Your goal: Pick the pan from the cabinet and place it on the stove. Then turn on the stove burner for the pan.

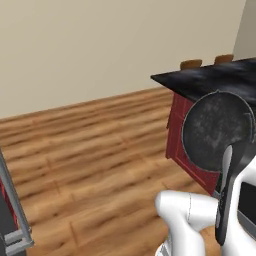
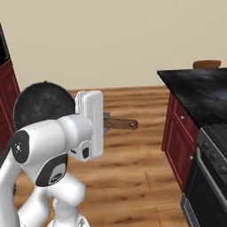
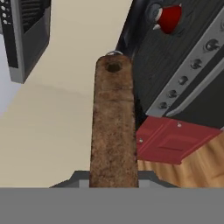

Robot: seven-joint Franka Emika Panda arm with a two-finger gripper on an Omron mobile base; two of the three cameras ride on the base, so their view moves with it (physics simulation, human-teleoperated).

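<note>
Wood floor and a bare beige wall fill the left base view; the pan [image 1: 218,131] hangs in the air beside the arm, face tipped up on edge, well short of the black counter [image 1: 210,77].

Over to the right base view: pan disc [image 2: 43,107] behind the arm, handle [image 2: 120,123] poking sideways toward the stove [image 2: 212,150], still well apart from it.

Hand view now: jaws pinch the handle [image 3: 113,127] near its base, kettle [image 3: 169,16] on the cooktop beyond. Risk as I see it: a long lever in a narrow pinch could twist and slip, or the pan could clip that kettle.
</note>
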